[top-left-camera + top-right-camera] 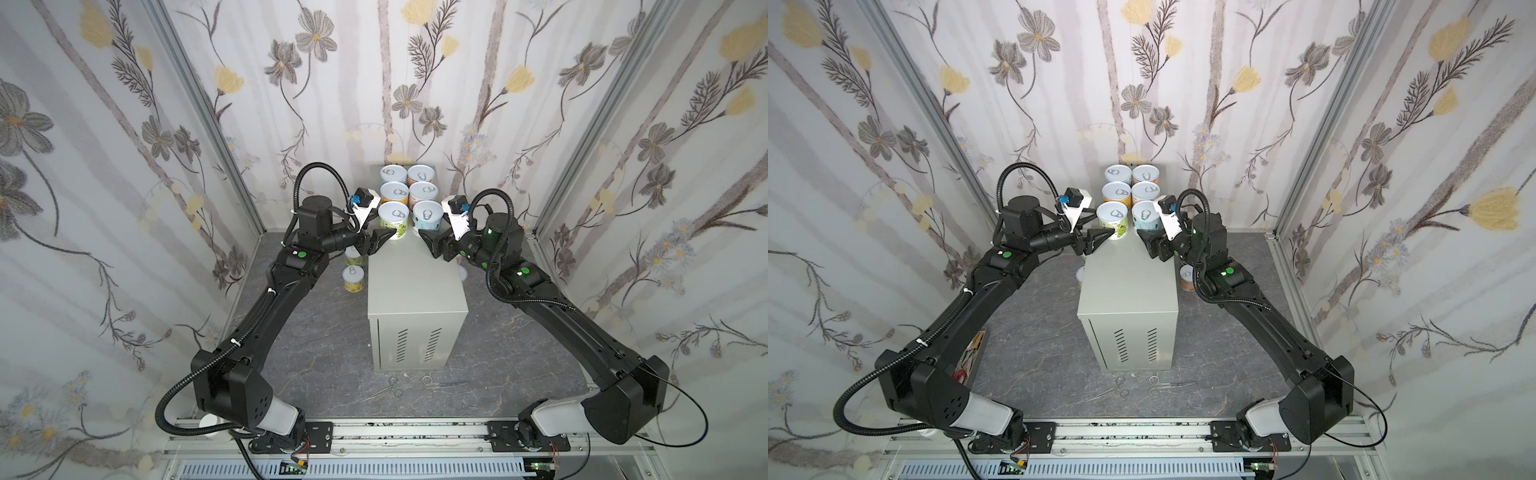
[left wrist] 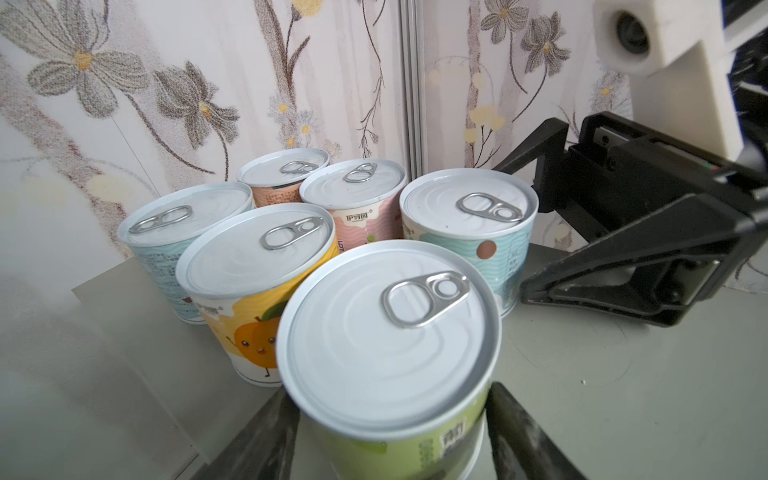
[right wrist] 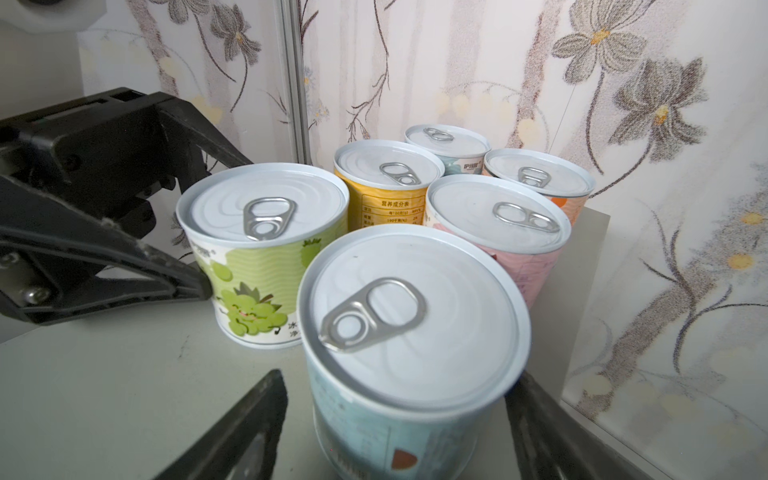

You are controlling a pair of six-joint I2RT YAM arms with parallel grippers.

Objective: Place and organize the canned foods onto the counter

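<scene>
1. Jaws of the left gripper (image 2: 390, 395) press the green tin's (image 2: 390, 332) paper sides; right gripper (image 3: 399, 380) jaws flank the light-blue tin (image 3: 415, 320), gap showing
2. Boxy grey metal counter (image 1: 415, 291), centre
3. Six round silver-lidded tins (image 1: 422, 191) on its far end, two by three
4. Two floor tins (image 1: 353, 280) on marbled floor (image 1: 316, 353), left

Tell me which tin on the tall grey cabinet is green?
The round green-labelled metal tin with cartoon grapes, between the left gripper's fingers; the other five are blue, yellow, pink or orange.
</scene>
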